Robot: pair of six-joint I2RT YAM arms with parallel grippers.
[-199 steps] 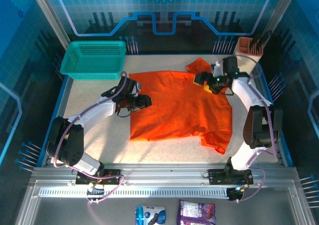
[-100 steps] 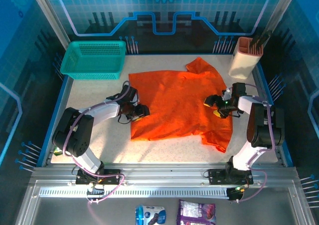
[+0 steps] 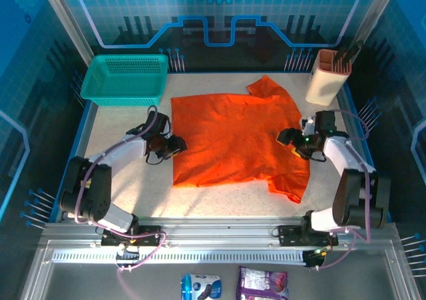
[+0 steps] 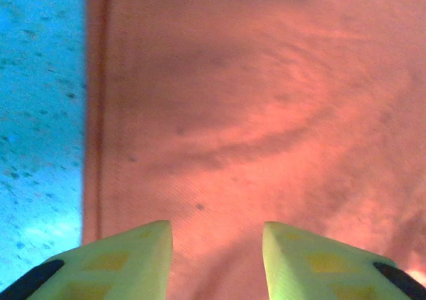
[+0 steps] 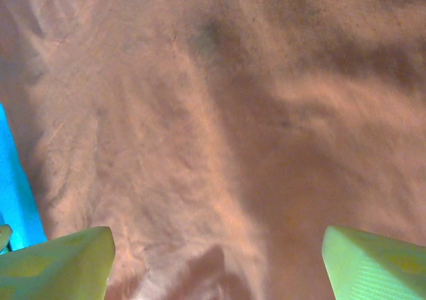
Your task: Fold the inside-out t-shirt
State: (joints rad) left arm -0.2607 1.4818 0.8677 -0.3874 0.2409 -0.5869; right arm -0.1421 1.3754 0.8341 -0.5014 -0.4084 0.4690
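We note the inside-out t-shirt (image 3: 233, 137) spread flat mid-table (image 3: 133, 180), plain bright orange-red, with sleeves at the far right and near right. Left gripper (image 3: 174, 146) sits at its left hem, right gripper (image 3: 287, 139) over its right side. Wrist views add: left jaws partly apart, right jaws wide, both empty; hem seam, fine wrinkles.

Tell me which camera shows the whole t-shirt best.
Top external: the t-shirt lies spread out, its outline and both sleeves visible. The left wrist view catches one straight edge beside the table; the right wrist view, a wrinkled patch.
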